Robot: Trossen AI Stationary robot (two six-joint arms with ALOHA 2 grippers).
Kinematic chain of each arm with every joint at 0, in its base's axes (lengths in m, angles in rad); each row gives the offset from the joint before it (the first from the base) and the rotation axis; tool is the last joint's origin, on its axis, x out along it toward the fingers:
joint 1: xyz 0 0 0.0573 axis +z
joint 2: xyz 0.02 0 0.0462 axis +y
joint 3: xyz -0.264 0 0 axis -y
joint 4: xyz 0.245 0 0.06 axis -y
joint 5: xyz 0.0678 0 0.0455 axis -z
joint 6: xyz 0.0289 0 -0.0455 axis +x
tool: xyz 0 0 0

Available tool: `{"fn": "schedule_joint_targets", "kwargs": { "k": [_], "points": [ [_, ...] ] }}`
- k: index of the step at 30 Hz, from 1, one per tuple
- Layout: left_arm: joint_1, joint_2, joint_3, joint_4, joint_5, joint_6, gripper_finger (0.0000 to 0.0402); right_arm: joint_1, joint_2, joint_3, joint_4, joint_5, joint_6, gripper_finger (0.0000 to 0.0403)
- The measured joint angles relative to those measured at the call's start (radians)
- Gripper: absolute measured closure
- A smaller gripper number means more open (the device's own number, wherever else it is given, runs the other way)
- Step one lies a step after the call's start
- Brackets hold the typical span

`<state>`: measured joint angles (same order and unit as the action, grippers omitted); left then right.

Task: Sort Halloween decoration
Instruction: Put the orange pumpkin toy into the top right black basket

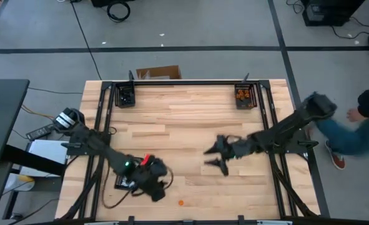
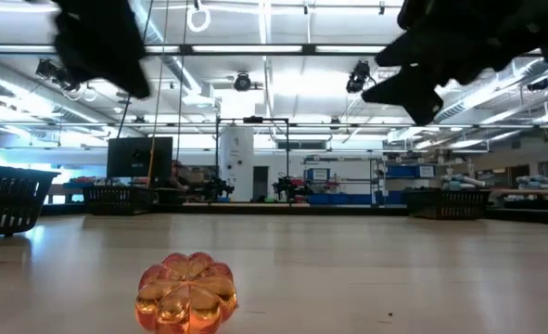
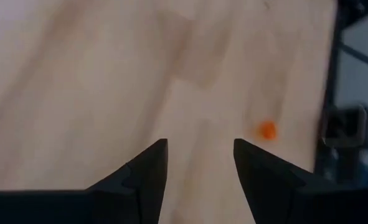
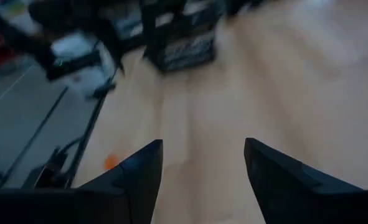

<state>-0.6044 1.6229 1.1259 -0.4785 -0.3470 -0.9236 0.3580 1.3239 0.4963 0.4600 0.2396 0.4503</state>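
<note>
One orange pumpkin-shaped trinket (image 1: 180,202) lies on the wooden table near its front edge; it shows close up in the low view (image 2: 185,292). My left gripper (image 1: 159,187) hovers open to the left of it, and the trinket (image 3: 268,129) lies ahead of the fingers and off to one side. My right gripper (image 1: 210,157) hangs open over the table's middle right, above and to the right of the trinket (image 4: 111,162). Neither gripper holds anything.
Small black trays stand at the far left (image 1: 127,95) and the far right (image 1: 245,95), the latter holding orange pieces. A third tray (image 1: 123,182) lies partly under my left arm. A person (image 1: 365,122) is beside the table's right edge.
</note>
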Motion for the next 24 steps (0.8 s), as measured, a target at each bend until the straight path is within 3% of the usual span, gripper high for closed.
{"fn": "schedule_joint_targets", "kwargs": {
  "k": [5,13,24],
  "points": [
    [-0.112,0.027,0.000,0.044,-0.008,-0.083,0.0208,0.127,0.251,0.131,0.015,0.002,0.062,0.0173],
    [-0.228,0.039,0.000,0.078,-0.098,-0.215,0.0208,0.224,0.617,0.478,0.019,-0.015,-0.039,0.0173],
    [-0.276,0.046,0.000,0.077,-0.123,-0.261,0.0208,0.226,0.891,0.725,0.020,-0.083,-0.138,0.0173]
  ]
}}
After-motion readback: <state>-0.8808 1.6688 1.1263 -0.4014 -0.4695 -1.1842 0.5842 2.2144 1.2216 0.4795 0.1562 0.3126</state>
